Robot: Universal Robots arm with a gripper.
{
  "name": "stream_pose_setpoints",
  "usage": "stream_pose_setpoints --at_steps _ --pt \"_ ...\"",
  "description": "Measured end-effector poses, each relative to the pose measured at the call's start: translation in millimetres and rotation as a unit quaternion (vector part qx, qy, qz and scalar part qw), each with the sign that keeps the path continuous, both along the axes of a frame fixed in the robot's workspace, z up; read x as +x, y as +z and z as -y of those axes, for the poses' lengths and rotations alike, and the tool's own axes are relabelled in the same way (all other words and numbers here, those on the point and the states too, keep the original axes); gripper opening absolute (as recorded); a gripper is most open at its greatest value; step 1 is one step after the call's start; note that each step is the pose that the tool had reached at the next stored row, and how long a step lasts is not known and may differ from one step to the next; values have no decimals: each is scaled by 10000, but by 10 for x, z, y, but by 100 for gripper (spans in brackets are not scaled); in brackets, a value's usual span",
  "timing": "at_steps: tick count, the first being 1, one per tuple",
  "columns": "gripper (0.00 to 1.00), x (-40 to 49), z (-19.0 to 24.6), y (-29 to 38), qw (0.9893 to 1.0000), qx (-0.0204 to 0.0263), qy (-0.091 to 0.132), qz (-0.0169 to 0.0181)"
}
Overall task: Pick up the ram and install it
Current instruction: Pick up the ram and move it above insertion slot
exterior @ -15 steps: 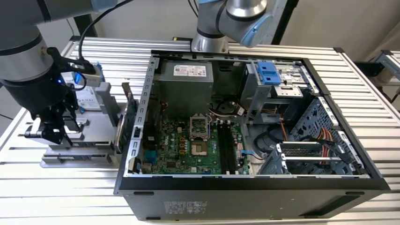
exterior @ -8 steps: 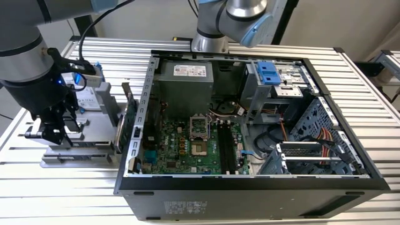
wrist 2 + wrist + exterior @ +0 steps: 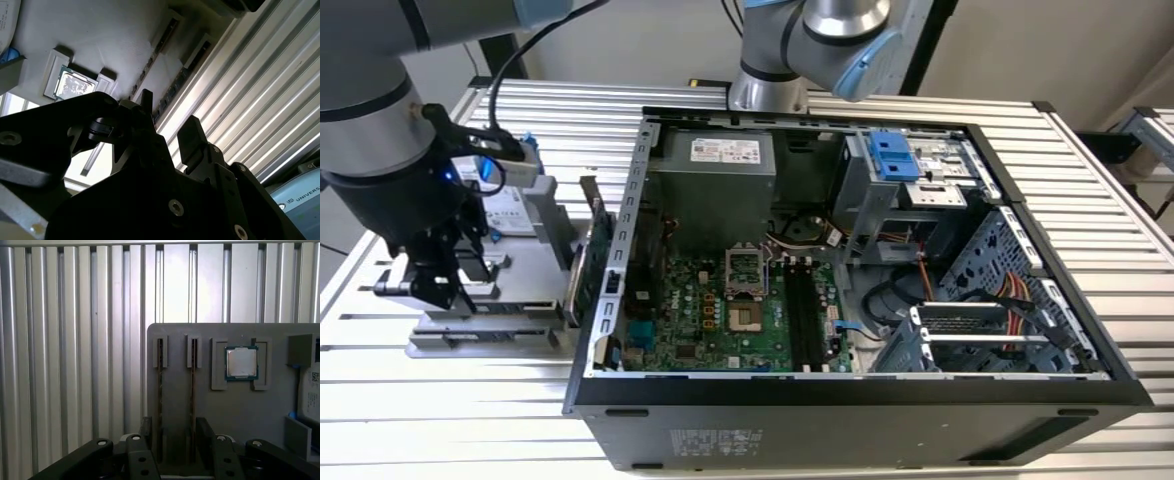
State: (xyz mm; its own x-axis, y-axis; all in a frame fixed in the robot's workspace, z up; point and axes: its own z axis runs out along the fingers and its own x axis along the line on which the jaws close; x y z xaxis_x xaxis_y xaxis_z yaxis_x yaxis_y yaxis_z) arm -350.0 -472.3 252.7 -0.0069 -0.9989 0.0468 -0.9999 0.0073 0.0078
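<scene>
Two ram sticks (image 3: 160,385) (image 3: 192,385) stand on edge in parallel slots of a grey holder plate (image 3: 235,410). Both sticks (image 3: 150,65) (image 3: 182,75) appear in the second wrist view too. My gripper (image 3: 175,440) is open, and its black fingers (image 3: 145,432) hover close over the near ends of the sticks without touching them. In the exterior view the gripper (image 3: 434,285) hangs over the holder (image 3: 494,335) at the exterior view's left of the open computer case (image 3: 854,390). The motherboard's long black memory slots (image 3: 803,320) lie inside the case.
A processor chip (image 3: 241,362) (image 3: 75,85) sits in a recess of the holder beside the sticks. A green card (image 3: 594,250) stands on edge between holder and case, and a silver drive (image 3: 507,205) is behind the gripper. A second arm's base (image 3: 767,90) rises behind the case. The table (image 3: 454,420) is ribbed metal.
</scene>
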Motion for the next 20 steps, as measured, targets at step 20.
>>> stream_pose_setpoints --at_steps 20 --pt "100 0 0 -96 10000 -16 0 0"
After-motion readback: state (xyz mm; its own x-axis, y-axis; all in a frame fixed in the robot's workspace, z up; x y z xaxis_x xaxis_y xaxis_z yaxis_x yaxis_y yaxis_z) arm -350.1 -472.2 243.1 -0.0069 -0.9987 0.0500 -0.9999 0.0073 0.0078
